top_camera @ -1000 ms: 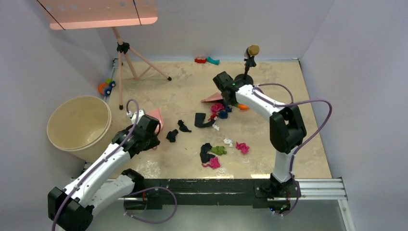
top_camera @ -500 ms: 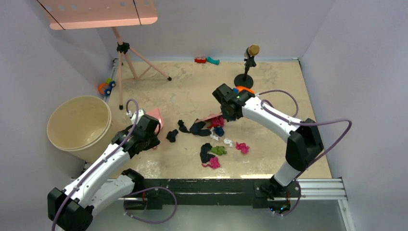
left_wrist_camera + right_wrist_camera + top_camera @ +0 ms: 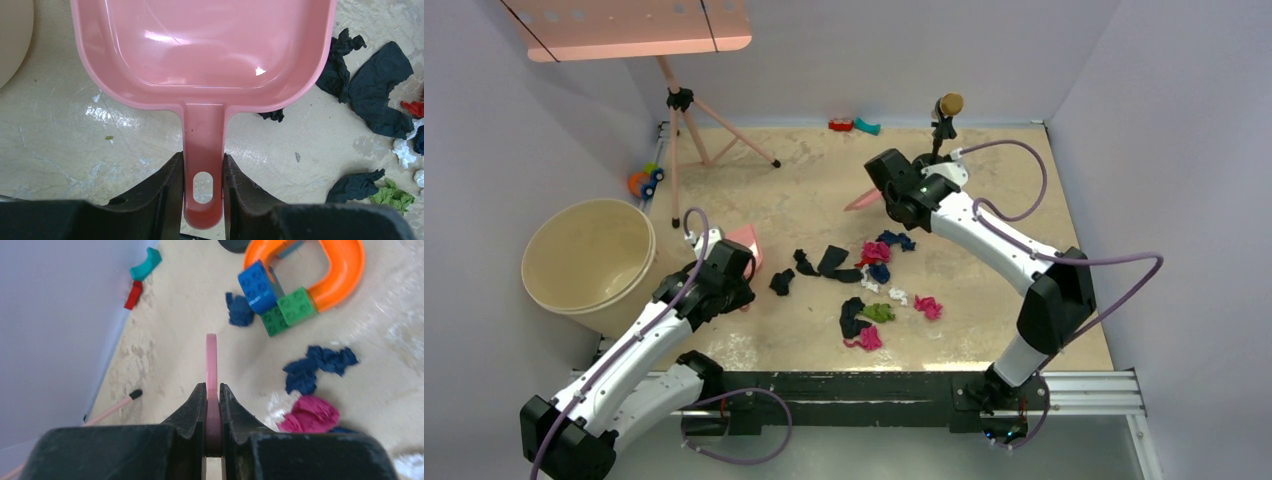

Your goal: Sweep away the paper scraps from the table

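On the beige tabletop (image 3: 774, 200), the paper scraps (image 3: 869, 275) are scattered centrally, between the arms. The left hand (image 3: 201, 157) is clamped on the handle of a pink dustpan (image 3: 200, 50); the right hand (image 3: 212, 387) is closed on a thin pink tool (image 3: 212, 357).

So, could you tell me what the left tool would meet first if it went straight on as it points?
Probably the tabletop: the left tool holds its pink dustpan ahead, and the table beyond looks free. The paper scraps lie right of that line. Depth is unclear.
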Controlling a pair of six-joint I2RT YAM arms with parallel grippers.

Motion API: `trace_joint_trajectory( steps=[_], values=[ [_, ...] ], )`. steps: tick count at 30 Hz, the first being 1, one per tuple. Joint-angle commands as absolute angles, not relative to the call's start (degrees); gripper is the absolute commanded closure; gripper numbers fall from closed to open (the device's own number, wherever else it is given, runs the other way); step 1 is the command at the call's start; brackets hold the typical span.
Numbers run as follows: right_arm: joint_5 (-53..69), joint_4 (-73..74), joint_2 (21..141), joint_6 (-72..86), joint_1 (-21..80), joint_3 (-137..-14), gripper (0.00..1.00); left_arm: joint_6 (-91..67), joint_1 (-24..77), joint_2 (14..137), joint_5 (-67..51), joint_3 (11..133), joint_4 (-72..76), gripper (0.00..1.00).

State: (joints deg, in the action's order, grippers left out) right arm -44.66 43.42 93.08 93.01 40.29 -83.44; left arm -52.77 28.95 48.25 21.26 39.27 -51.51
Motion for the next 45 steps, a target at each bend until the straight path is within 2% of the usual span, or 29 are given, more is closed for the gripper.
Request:
trace_joint_trajectory(
  steps=[1,8,13,21,28,32,34,36,38,40,43,45],
  values=[
    [-50.9,34.0,97.5,84.5,37.6,-88.3,1.0,-51.6,29.0,48.0,21.9,41.4,-50.8,0.7],
    [-52.9,49.4,109.9,93.0,34.0,-101.7,1.0,-51.7,29.0,49.0,21.5,40.8,-49.9,0.7],
    [-47.7,56.6,114.5,96.2,33.1,-105.8,1.0,-51.5,29.0,50.1,22.1,41.0,-49.4,0.7],
    [-34.4,61.6,114.6,99.2,34.7,-102.7,1.0,-52.7,29.2,52.4,20.7,42.2,-47.8,0.7],
    [-32.5,61.2,107.1,101.1,39.5,-94.5,1.0,-52.4,29.4,53.1,21.2,43.0,-47.8,0.7],
    [-30.9,57.8,97.8,100.5,40.3,-83.8,1.0,-51.7,29.4,52.8,23.0,43.8,-49.2,0.69],
    [-33.3,54.9,93.5,96.9,40.6,-79.4,1.0,-51.9,29.4,52.8,24.1,44.8,-51.0,0.68],
    [-37.0,48.0,89.9,87.0,40.9,-77.4,1.0,-52.1,29.4,52.4,25.2,45.7,-52.7,0.68],
    [-37.4,38.9,86.5,68.3,41.0,-76.1,1.0,-52.4,29.4,51.6,26.7,46.4,-54.1,0.68],
    [-33.6,27.3,82.5,53.6,41.3,-73.6,1.0,-52.6,29.4,50.0,28.1,46.9,-55.5,0.68],
    [-26.7,12.5,76.2,40.6,42.2,-67.7,1.0,-52.8,29.4,47.8,30.2,48.1,-57.8,0.68],
    [-17.9,5.5,74.2,35.9,42.4,-64.5,1.0,-52.7,29.4,46.7,32.0,49.1,-59.7,0.68]
  ],
)
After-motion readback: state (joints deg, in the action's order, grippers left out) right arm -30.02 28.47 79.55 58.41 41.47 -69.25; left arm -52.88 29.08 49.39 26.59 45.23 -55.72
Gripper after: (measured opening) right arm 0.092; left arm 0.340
